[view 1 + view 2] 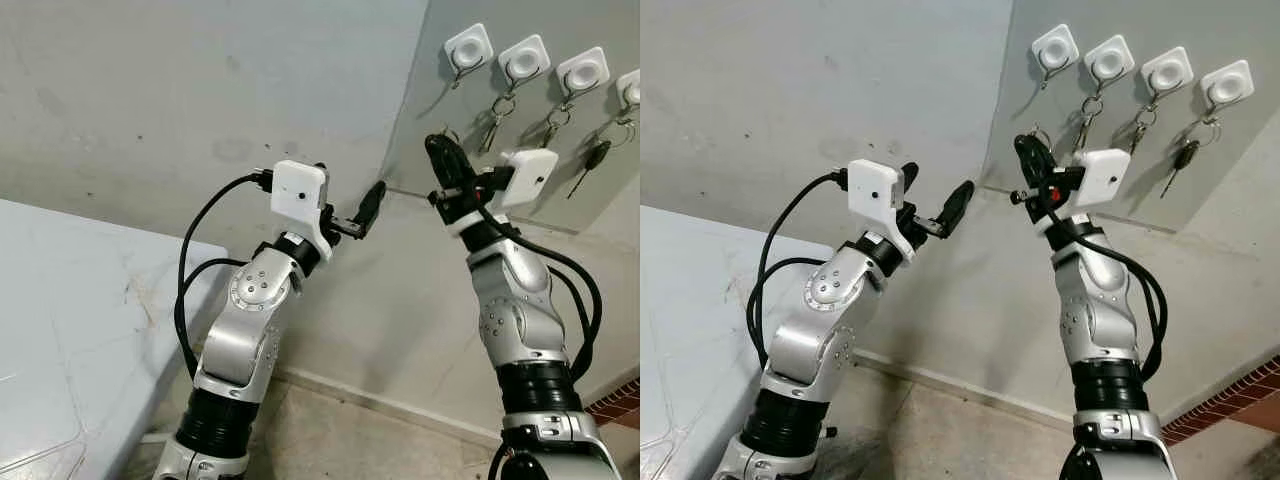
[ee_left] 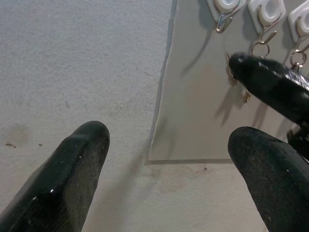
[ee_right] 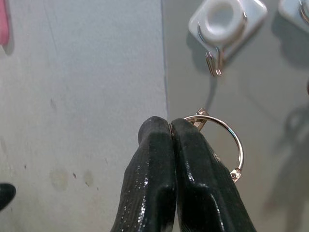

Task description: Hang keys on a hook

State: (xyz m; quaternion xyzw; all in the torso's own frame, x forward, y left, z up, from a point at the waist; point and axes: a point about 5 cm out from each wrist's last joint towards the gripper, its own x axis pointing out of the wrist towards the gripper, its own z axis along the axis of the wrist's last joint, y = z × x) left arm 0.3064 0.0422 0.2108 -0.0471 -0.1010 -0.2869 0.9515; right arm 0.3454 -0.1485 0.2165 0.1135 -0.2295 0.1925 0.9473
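The right gripper (image 3: pixel 170 128) is raised toward the grey board (image 1: pixel 540 190) on the wall, its two black fingers (image 3: pixel 154 179) pressed together and pinching a brass key ring (image 3: pixel 227 140). The ring loops out to one side of the fingertips; any keys on it are hidden behind the fingers. Above the fingertips and a little to the ring's side sits the first hook (image 3: pixel 215 60), a white square pad with a wire hook hanging from it, bare. The ring is near this hook but apart from it, lower on the board.

Further along the board from the gripper, three more white hooks (image 1: pixel 525 60) stand in a row, each carrying hung keys (image 1: pixel 497 118); the last set has a black-headed key (image 1: pixel 594 158).

The left gripper (image 2: pixel 166 145) is held up beside the right one, pointing at the board's lower edge and the pale wall (image 1: pixel 200 90). Its fingers (image 2: pixel 72 169) are spread wide apart with nothing between them. From its wrist camera, the right gripper's dark fingers appear just ahead, with the ring at their tip against the board.

A white table (image 1: pixel 70 320) lies below the left arm.
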